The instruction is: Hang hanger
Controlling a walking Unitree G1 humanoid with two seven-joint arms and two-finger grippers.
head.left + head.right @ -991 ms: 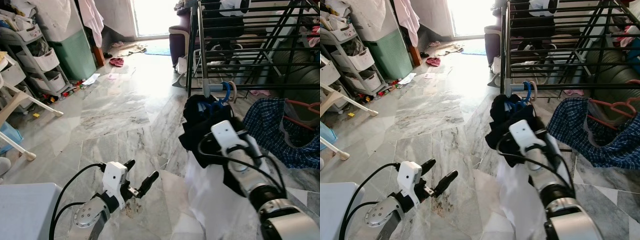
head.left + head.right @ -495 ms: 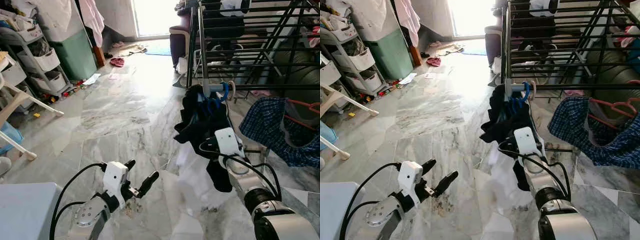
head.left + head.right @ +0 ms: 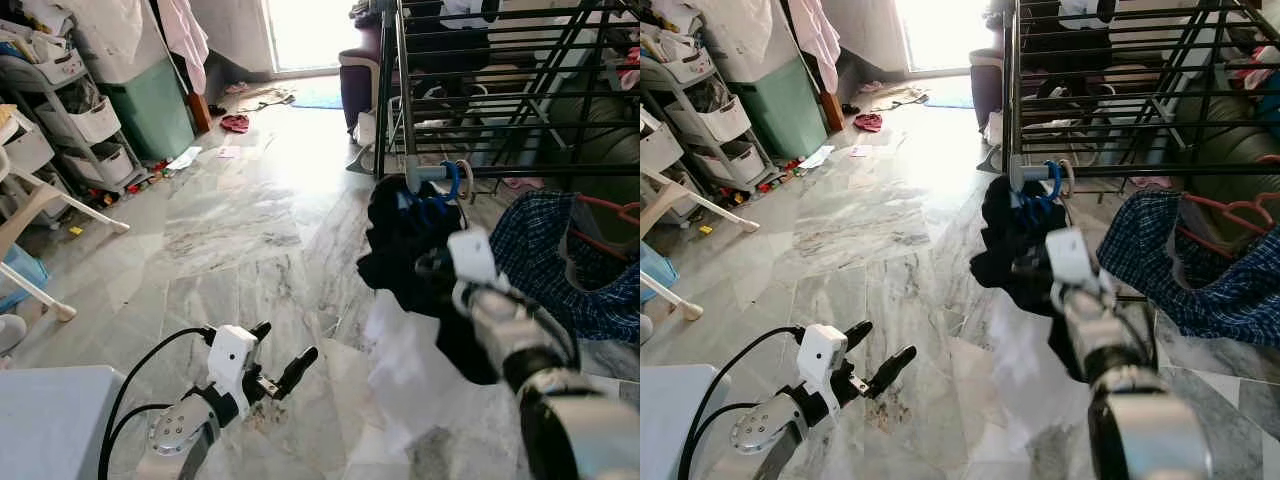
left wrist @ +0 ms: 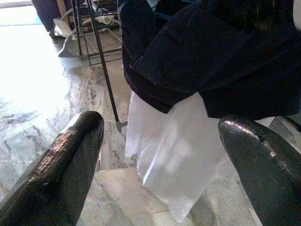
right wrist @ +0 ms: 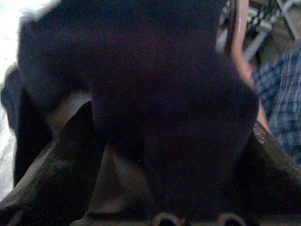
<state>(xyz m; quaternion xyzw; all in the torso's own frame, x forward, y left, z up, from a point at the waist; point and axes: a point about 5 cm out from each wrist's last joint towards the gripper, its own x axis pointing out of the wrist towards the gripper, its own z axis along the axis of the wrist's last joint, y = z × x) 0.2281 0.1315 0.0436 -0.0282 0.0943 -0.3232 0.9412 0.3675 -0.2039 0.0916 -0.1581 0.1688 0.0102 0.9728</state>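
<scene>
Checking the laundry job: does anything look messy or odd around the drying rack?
Yes. The dark garment hangs bunched from blue hooks on the rack, a white cloth trailing below it.

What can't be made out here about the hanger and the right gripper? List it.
- Right gripper: right wrist view is blurred, dark garment between its fingers; grasp unclear.
- Blue hanger: head views show its hook at the rack rail; the garment covers its body.
- Right arm: motion-blurred.
</scene>
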